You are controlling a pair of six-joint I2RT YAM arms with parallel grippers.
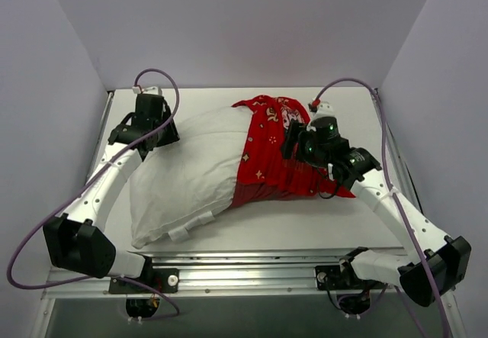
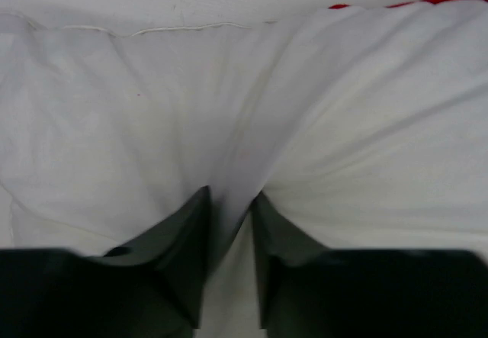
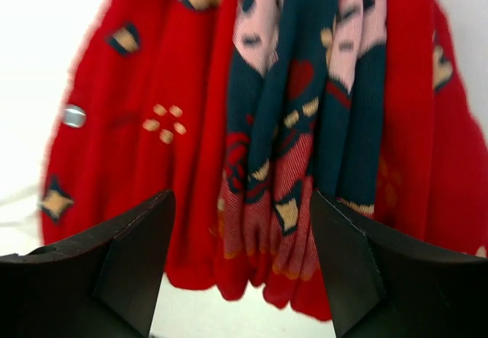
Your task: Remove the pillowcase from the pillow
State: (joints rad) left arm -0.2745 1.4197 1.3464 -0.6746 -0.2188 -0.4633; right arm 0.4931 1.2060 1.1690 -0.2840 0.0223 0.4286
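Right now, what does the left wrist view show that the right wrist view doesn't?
Only left wrist: the pillow, its bare white fabric filling the view, with a fold caught between the nearly closed left jaws. Only right wrist: the pillowcase bunched up close, its print visible, with the right jaws wide apart in front of it, holding nothing. Both: the pillowcase, though the left wrist catches only a red sliver of it at the top right corner.

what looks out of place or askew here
The pillowcase is bunched in crumpled folds over only the right-hand end of the pillow in the top view, leaving most of the white cushion bare. Nothing looks torn or spilled.
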